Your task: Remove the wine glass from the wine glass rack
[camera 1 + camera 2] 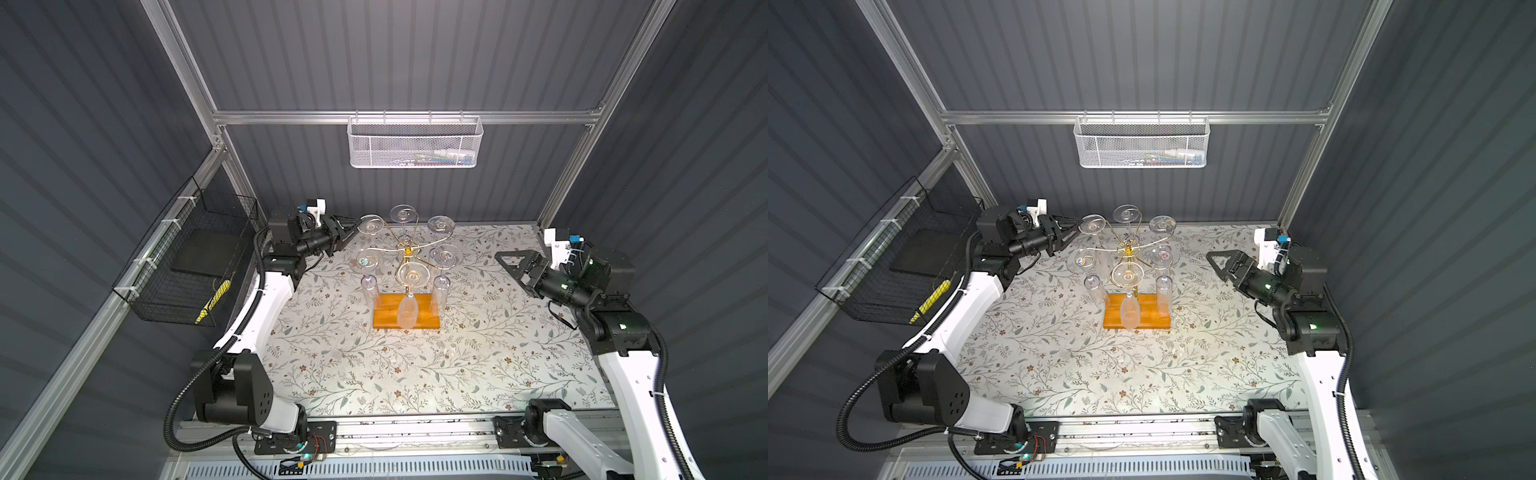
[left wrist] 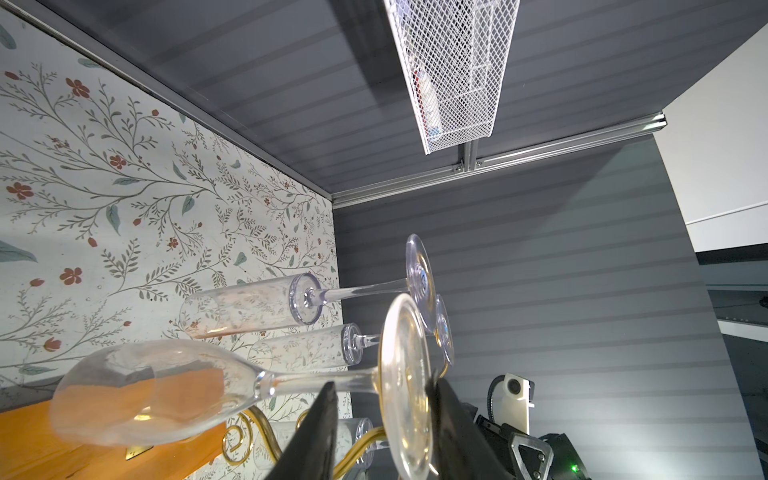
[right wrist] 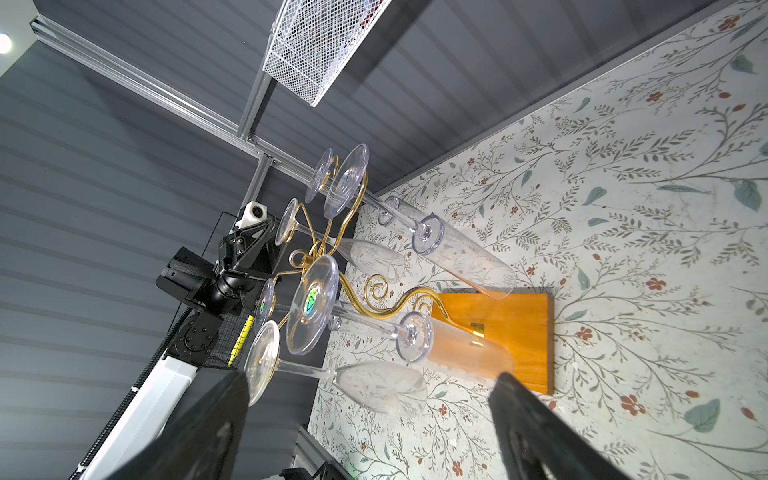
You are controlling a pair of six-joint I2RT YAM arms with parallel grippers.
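While both top views set the wine glass rack [image 1: 384, 316] toward the rear middle of the worktop [image 1: 498, 374], with the left gripper [image 1: 352, 228] at the foot of its rear-left wine glass [image 1: 371, 224], only the left wrist view shows the fingers [image 2: 316, 436] standing apart either side of that foot, unclamped. The right gripper [image 1: 510, 269] hangs wide open near the right edge.

Floral-patterned table [image 1: 457, 374]; wine glass rack [image 1: 407, 250] stands on it, centre, toward back.
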